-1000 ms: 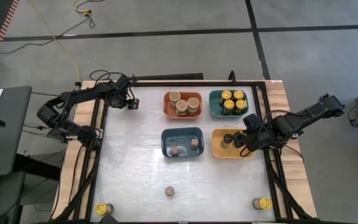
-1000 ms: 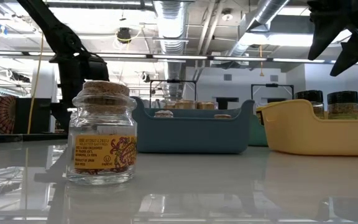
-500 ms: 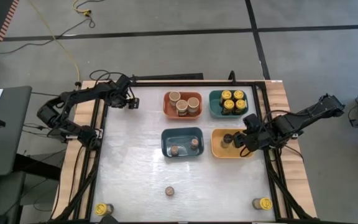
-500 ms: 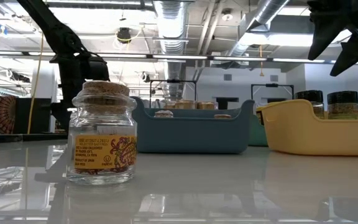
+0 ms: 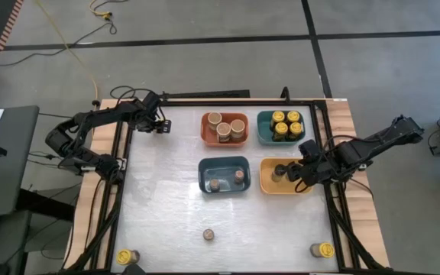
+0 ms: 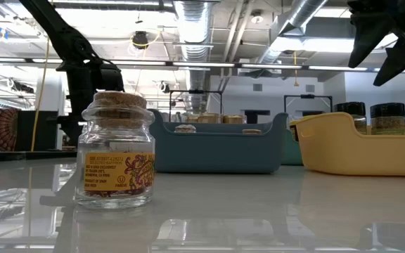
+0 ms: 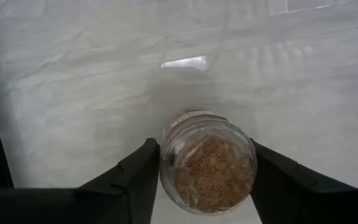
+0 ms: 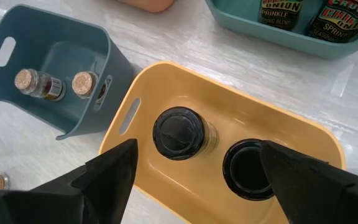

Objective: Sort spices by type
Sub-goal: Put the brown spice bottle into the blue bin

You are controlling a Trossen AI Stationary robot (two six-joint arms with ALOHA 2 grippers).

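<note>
I read the spice jars as follows. In the high view the orange bin [image 5: 224, 128], upper centre, holds three tan-lidded jars [image 5: 224, 127]; the teal bin [image 5: 284, 127] to its right holds four yellow-lidded jars [image 5: 286, 125]. The blue bin [image 5: 224, 175] below holds two cork-topped jars [image 5: 227, 180], and the yellow bin [image 5: 284, 176] at centre right holds two dark-topped jars [image 8: 182, 133], both standing upright.

Loose jars remain on the table [image 5: 166, 206]: a cork-topped jar [image 5: 208, 235] at lower centre — the one standing close in the low view [image 6: 116, 151] — and one yellow-lidded jar at each lower corner, left [image 5: 126, 257] and right [image 5: 323, 250].

My right gripper [image 8: 197, 168] hangs over the yellow bin, fingers spread wide and grasping nothing, with the two dark tops showing between them.

My left gripper [image 7: 205, 171] sits at the upper left of the table in the high view [image 5: 162, 127]. Its wrist view shows the fingers flanking a cork-stoppered jar [image 7: 207, 162] — both close against the glass, so I take it as gripped.
</note>
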